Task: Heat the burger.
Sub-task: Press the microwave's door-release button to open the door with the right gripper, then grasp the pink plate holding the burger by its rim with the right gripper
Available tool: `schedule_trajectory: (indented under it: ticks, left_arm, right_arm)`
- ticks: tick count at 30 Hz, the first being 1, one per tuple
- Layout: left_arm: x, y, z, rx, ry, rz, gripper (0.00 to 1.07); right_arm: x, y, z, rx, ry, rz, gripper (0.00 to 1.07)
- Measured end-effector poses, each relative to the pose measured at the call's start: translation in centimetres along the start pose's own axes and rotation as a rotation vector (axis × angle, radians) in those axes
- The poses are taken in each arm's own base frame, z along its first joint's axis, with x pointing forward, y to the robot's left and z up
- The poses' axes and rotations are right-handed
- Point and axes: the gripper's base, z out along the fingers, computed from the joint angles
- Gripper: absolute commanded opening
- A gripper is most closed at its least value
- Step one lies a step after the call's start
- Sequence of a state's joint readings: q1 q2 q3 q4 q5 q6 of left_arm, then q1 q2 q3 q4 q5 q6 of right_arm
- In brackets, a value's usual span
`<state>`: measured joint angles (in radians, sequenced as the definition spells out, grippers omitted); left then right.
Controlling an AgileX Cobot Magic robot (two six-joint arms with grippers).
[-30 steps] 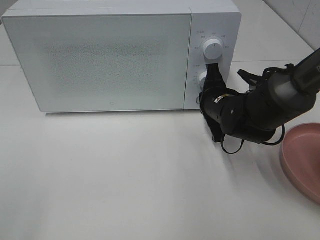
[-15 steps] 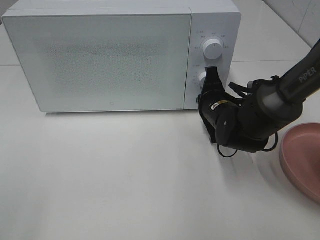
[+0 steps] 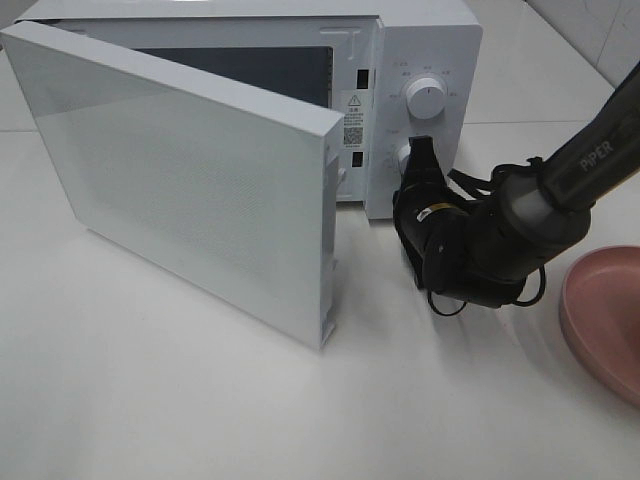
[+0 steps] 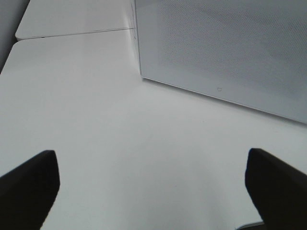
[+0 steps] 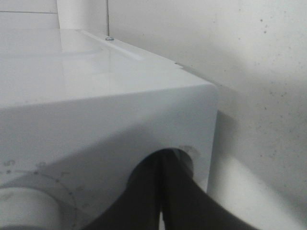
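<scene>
The burger is out of view in every frame. The white microwave (image 3: 425, 40) stands at the back of the table with its door (image 3: 190, 190) swung out toward the front left. My right gripper (image 3: 418, 150) is shut, its tips against the lower control (image 3: 404, 158) of the panel, below the upper knob (image 3: 425, 98). The right wrist view shows the closed fingers (image 5: 162, 165) pressed to the round button (image 5: 188, 153) near the panel's corner. My left gripper (image 4: 152, 167) is open over bare table, holding nothing, facing the door (image 4: 225, 48).
A pink plate (image 3: 605, 320) lies at the table's right edge, beside the right arm. The open door reaches far over the table's left middle. Part of the microwave's dark cavity (image 3: 250, 70) shows behind it.
The microwave door, shut in both earlier frames, has sprung open toward the front left. The right gripper stayed at the lower control of the panel.
</scene>
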<state>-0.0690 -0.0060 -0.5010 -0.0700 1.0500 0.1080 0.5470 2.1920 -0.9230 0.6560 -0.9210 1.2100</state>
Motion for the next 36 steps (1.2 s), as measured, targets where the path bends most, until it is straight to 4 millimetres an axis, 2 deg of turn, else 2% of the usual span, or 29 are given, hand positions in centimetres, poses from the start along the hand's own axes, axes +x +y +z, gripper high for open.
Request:
schedule_trajectory:
  ticks: [17,27,29,36]
  left_arm:
    - [0.0,0.0,0.0,0.000,0.000,0.000,0.98]
    - [0.0,0.0,0.0,0.000,0.000,0.000,0.98]
    - [0.0,0.0,0.0,0.000,0.000,0.000,0.98]
    - [0.0,0.0,0.0,0.000,0.000,0.000,0.98]
  right_arm:
    - [-0.3,0.6,-0.7,0.031,0.051,-0.022,0.00]
    - [-1.3,2.0,-2.8,0.032,0.087,-0.032,0.00]
    - [-1.5,2.4,-3.7,0.052,0.122,-0.064,0.00]
    - [-1.7,1.6,-5.9,0.184,0.224,-0.158,0.00]
